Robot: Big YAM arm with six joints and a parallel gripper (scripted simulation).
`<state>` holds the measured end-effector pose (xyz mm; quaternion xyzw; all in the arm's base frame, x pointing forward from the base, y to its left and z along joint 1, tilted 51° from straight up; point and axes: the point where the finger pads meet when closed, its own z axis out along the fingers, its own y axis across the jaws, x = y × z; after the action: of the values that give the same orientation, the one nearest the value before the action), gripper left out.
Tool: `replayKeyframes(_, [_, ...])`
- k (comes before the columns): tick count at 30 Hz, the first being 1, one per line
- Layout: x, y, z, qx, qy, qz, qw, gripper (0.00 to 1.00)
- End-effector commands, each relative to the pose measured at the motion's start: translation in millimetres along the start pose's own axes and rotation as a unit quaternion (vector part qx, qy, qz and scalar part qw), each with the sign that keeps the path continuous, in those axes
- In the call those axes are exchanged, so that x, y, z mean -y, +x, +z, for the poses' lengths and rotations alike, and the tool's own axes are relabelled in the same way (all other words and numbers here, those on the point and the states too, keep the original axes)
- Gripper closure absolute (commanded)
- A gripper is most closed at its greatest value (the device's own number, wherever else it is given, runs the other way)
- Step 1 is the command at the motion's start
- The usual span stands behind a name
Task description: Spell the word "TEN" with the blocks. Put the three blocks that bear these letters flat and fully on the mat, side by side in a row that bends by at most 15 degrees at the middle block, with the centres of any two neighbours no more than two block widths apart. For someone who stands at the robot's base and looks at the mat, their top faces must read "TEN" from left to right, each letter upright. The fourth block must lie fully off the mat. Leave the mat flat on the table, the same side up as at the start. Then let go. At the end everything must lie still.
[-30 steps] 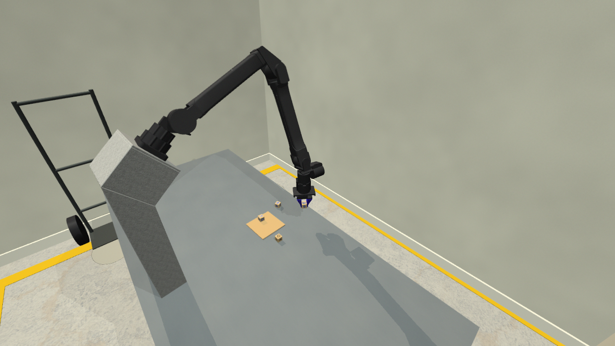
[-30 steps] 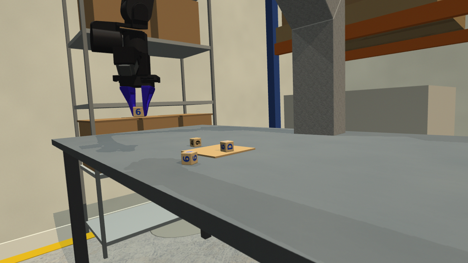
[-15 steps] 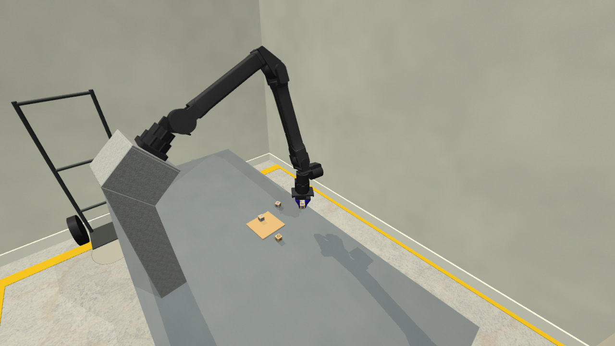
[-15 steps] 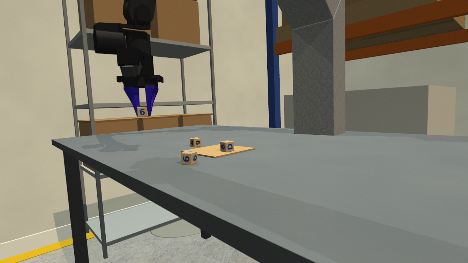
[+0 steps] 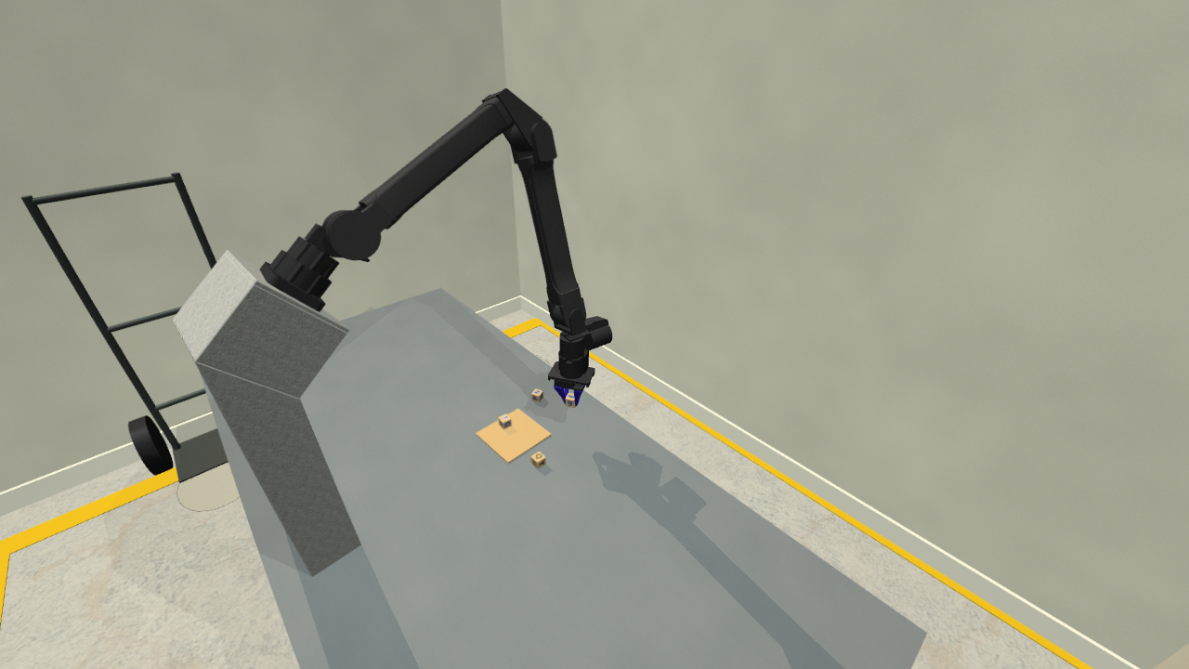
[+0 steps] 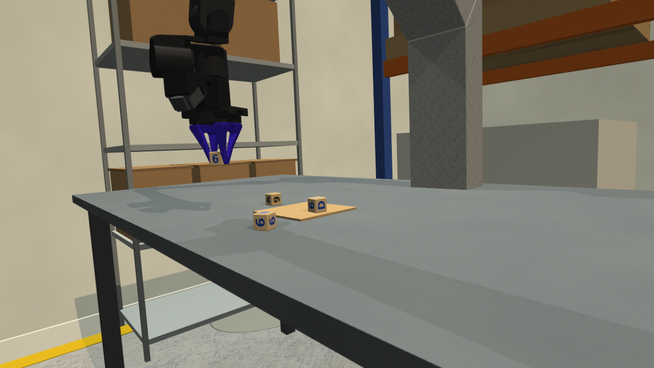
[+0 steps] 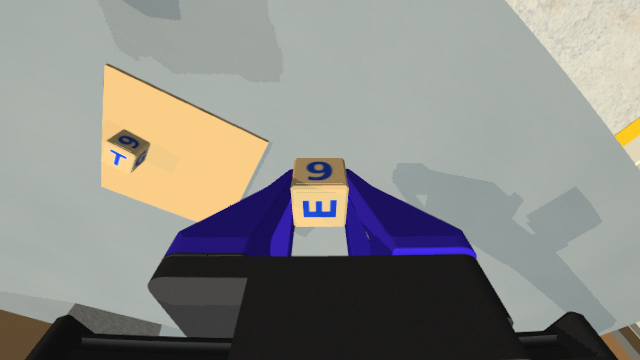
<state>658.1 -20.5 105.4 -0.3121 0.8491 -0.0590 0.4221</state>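
Four lettered blocks are accounted for: one in the gripper, one on the mat and two on the table. Seen from where I stand, on the exterior side, the black arm's gripper (image 5: 570,399) (image 6: 217,159) (image 7: 319,179) is raised above the table (image 5: 415,541) (image 6: 411,251) (image 7: 350,100) at the left. Its jaws are partly closed, parted by a block's width, with the E block (image 5: 570,400) (image 6: 215,158) (image 7: 320,206) gripped between the blue fingers. The wrist view shows the blue E on its upper face and a dark 9 on an adjoining side (the same sort of figure reads as a 6 from the exterior).

The tan square mat (image 5: 515,442) (image 6: 299,213) (image 7: 200,150) lies flat on the table. The T block (image 5: 504,422) (image 6: 317,204) (image 7: 120,157) sits on its right part, T uppermost, with a D on a side face. To the near left, off the mat, rests a block with blue side figures (image 5: 537,395) (image 6: 264,221); its top mark is too foreshortened to read. On the far left, also off the mat, rests the block with black 4 and 9 side figures (image 5: 539,459) (image 6: 273,199); its top letter is too small to certify. Finding: TEN is unspelled. A grey pillar (image 5: 274,465) (image 6: 439,114) stands to the right (solid-looking), and a metal shelf unit (image 6: 298,114) beyond the table.

gripper (image 5: 570,400) (image 6: 220,159) (image 7: 319,179) and its E block (image 5: 570,400) (image 6: 215,158) (image 7: 319,207) shifted nearer the mat (image 5: 513,446) (image 6: 299,213) (image 7: 200,150), further right in the exterior view, further left from the top; fingers turned to another angle, arm's shadow (image 5: 677,494) (image 6: 171,202) (image 7: 465,195) shifted too
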Motion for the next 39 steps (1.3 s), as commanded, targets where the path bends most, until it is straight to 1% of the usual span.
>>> replayKeyframes(1, [-10.5, -13.9, -5.9, 0.019, 0.011, 0.117, 0.993, 0.78])
replayKeyframes(2, [-15.0, -12.9, -6.0, 0.020, 0.010, 0.153, 0.988, 0.78])
replayKeyframes(5, [-32.8, -3.1, -1.3, 0.014, 0.006, 0.226, 0.974, 0.78])
replayKeyframes(8, [-48.9, 2.3, -2.1, 0.012, 0.004, 0.295, 0.956, 0.78])
replayKeyframes(10, [-58.8, 4.3, -4.8, 0.010, 0.002, 0.339, 0.941, 0.78])
replayKeyframes(14, [-84.8, 20.4, -1.9, -0.002, -0.005, 0.426, 0.905, 0.78])
replayKeyframes(16, [-84.8, 20.4, -1.9, -0.002, -0.005, 0.426, 0.905, 0.78])
replayKeyframes(17, [-90.2, 22.9, -2.5, -0.005, -0.008, 0.478, 0.878, 0.78])
replayKeyframes(20, [-103.8, 27.7, -6.4, -0.008, -0.011, 0.538, 0.843, 0.78])
replayKeyframes(24, [-125.3, 44.6, -4.0, -0.010, -0.009, 0.615, 0.788, 0.78])
replayKeyframes(27, [-132.6, 45.8, -8.7, -0.009, -0.008, 0.669, 0.744, 0.78])
replayKeyframes(31, [-140.4, 49.1, -11.8, -0.014, -0.009, 0.735, 0.678, 0.78])
replayKeyframes(33, [-140.4, 49.1, -11.8, -0.014, -0.009, 0.735, 0.678, 0.78])
replayKeyframes(34, [-143.9, 53.6, -9.8, -0.015, -0.008, 0.774, 0.633, 0.78])
replayKeyframes(36, [-145.5, 54.0, -10.9, -0.012, -0.007, 0.802, 0.597, 0.78])
replayKeyframes(39, [-146.6, 54.2, -11.7, -0.003, -0.005, 0.842, 0.539, 0.78])
